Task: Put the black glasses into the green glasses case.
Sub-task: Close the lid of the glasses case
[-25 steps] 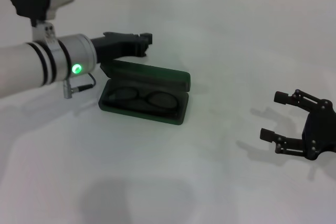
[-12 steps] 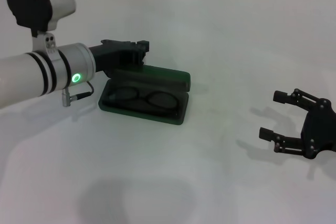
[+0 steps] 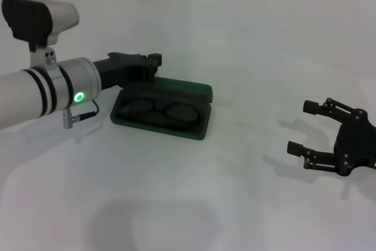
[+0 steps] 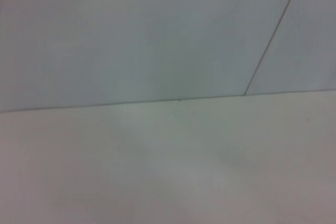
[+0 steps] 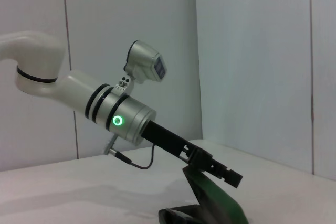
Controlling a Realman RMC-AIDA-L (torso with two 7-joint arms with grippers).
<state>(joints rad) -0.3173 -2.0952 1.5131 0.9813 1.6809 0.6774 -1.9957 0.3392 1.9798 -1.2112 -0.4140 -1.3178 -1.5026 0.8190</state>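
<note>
A white table [image 3: 247, 57] carries only the open green case [image 3: 161, 113], lying left of centre, toward the far edge.

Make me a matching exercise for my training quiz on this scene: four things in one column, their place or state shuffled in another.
Things:
1. black glasses
2. green glasses case
3. left gripper
4. right gripper

States:
A. open, idle over the table
B. at the case's raised lid
C. lying inside the case
D. lid still up

Pairs: 1-C, 2-D, 3-B, 4-A
</note>
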